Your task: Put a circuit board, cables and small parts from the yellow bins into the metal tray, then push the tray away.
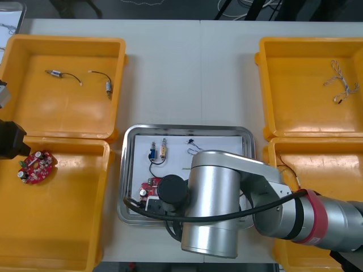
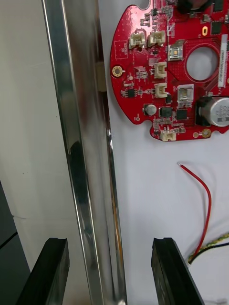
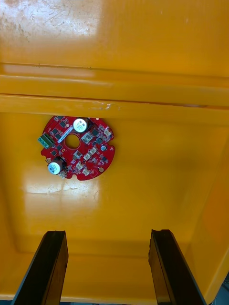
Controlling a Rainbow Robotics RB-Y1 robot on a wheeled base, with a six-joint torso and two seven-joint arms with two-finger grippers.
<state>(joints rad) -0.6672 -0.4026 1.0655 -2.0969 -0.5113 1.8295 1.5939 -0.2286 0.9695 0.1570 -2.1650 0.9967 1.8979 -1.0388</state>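
Observation:
The metal tray point(image 1: 129, 170) sits at the table's middle, white inside. In it lie a round red circuit board point(image 1: 148, 186), two small metal parts point(image 1: 158, 151) and a red and yellow cable point(image 2: 204, 200). My right gripper point(image 2: 109, 243) is open at the tray's near rim point(image 2: 81, 143), one finger outside it and one inside, with the board point(image 2: 171, 71) just beyond. My right arm point(image 1: 227, 204) covers the tray's near part. My left gripper point(image 3: 107, 233) is open and empty above the near-left yellow bin point(image 3: 143, 200), short of a second red board point(image 3: 76, 147).
The far-left bin point(image 1: 68, 122) holds two small metal parts with black cables point(image 1: 105, 82). A twisted blue and white cable point(image 1: 340, 85) lies in the far-right bin point(image 1: 272, 90). My right arm overlaps the near-right bin point(image 1: 334, 164). Bare table stretches beyond the tray.

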